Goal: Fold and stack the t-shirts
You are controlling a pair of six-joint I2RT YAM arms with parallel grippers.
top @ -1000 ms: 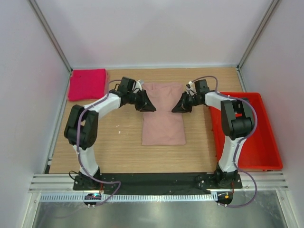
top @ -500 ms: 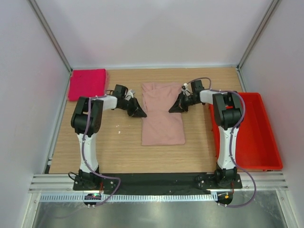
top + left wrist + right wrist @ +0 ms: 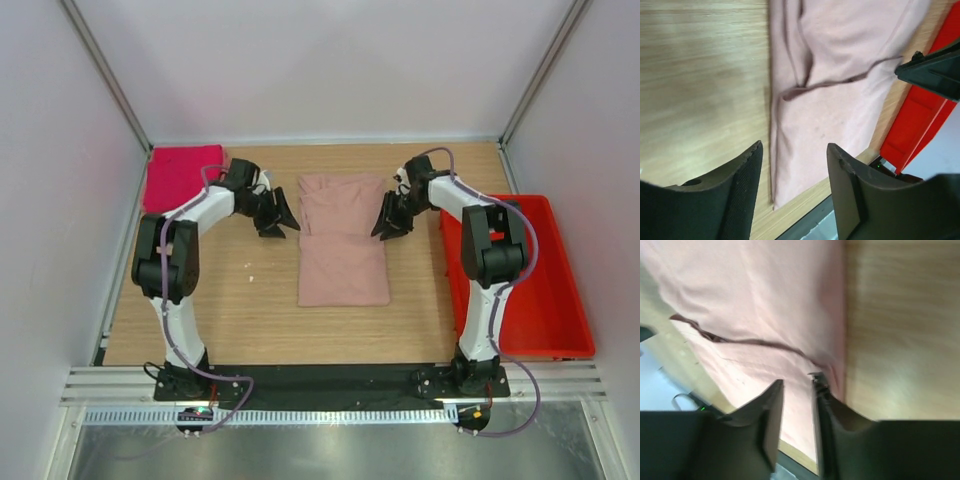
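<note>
A pale dusty-pink cloth t-shirt point(image 3: 343, 250) is laid folded mid-way across the wooden table point(image 3: 250, 300). A bright magenta cloth t-shirt point(image 3: 182, 177) is folded at the far left corner. The left gripper point(image 3: 283, 222) is held beside the pink shirt's left edge, jaws apart and empty. The right gripper point(image 3: 386, 228) is held at its right edge, jaws narrowly apart. A red plastic bin point(image 3: 545, 290) is set rightward.

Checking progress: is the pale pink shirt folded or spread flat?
Folded: the pale pink shirt lies as a narrow rectangle, near end doubled over, no sleeves sticking out.
</note>
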